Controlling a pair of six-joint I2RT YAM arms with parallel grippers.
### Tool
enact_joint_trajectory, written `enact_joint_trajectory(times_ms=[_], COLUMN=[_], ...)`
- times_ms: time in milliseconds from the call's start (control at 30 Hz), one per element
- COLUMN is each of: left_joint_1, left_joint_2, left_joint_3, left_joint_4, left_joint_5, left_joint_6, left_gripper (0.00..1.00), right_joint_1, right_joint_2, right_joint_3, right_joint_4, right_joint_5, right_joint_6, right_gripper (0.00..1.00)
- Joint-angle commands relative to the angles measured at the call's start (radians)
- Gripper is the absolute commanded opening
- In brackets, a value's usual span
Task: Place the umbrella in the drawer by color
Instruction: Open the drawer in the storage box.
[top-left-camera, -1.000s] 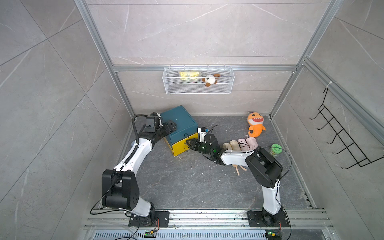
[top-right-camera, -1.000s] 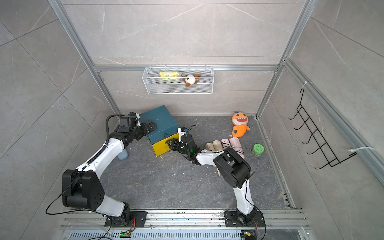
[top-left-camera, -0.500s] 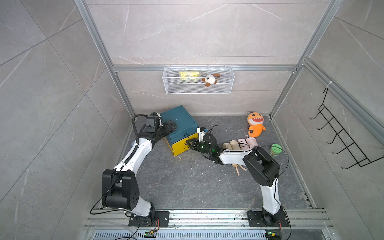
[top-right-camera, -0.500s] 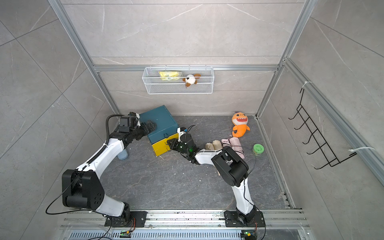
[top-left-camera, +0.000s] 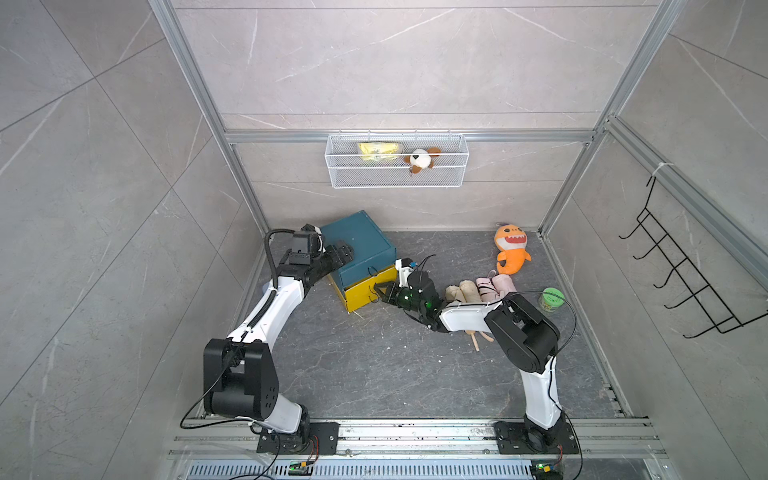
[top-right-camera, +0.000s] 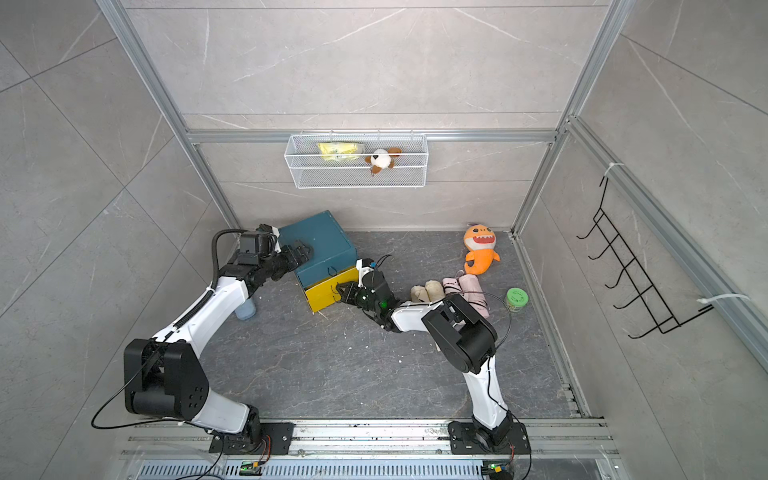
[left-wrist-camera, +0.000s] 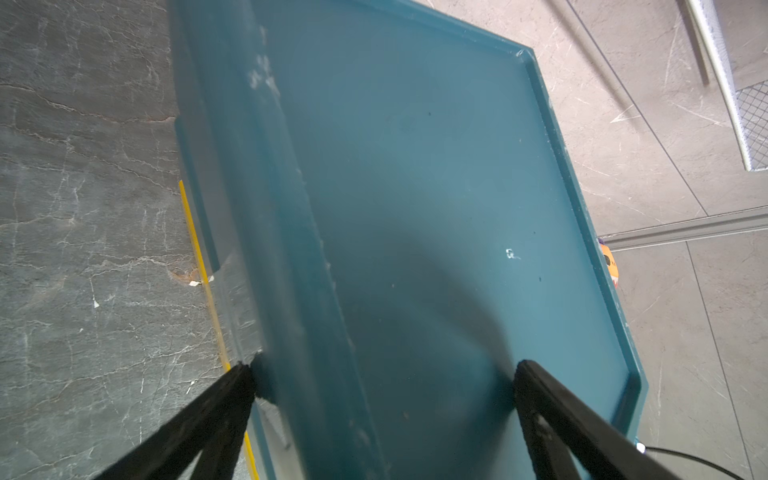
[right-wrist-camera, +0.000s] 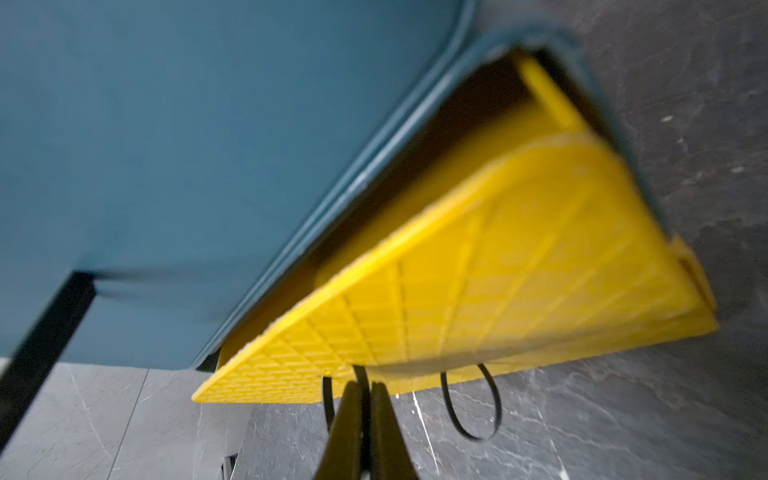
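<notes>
A teal cabinet (top-left-camera: 357, 237) stands at the back left of the floor, with a yellow drawer (top-left-camera: 365, 286) at its bottom. In the right wrist view the yellow drawer (right-wrist-camera: 478, 270) stands slightly out, a dark gap above it. My right gripper (right-wrist-camera: 361, 386) is shut on one thin black loop handle (right-wrist-camera: 327, 401) at the drawer's front. My left gripper (left-wrist-camera: 382, 370) is open, its fingers straddling the cabinet's top edge (left-wrist-camera: 415, 187). Two beige umbrellas (top-left-camera: 463, 291) and two pink umbrellas (top-left-camera: 496, 284) lie folded on the floor beside my right arm.
An orange shark plush (top-left-camera: 511, 249) lies at the back right and a green jar (top-left-camera: 552, 299) sits near the right wall. A wire basket (top-left-camera: 397, 166) hangs on the back wall, a black hook rack (top-left-camera: 681, 282) on the right wall. A pale blue cup (top-right-camera: 246, 309) stands under my left arm.
My right gripper has closed on the yellow drawer's loop handle. The left arm has stayed on the cabinet.
</notes>
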Motion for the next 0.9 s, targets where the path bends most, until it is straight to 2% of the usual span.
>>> enact_joint_trajectory(times_ms=[0,533,867], left_joint_1=[-0.022,-0.022,-0.021], left_joint_2=[0.047,0.034,0.037], left_joint_3=[-0.034,-0.035,-0.038], left_joint_4=[-0.097,-0.099,-0.098], left_joint_5=[-0.002,-0.007,-0.007], left_joint_6=[0.014,0.019,0.021], left_gripper=[1.00,1.00,1.00], right_joint_1=[0.004,0.027,0.041], right_joint_2=[-0.070,-0.316,-0.360], right_joint_3=[-0.067,-0.374,-0.430], right_joint_4=[0.009,-0.039,-0.061], right_joint_5=[0.012,0.049,0.062], right_joint_6=[-0.029,-0.103,-0.127], right_gripper=[0.02,0.03,0.04])
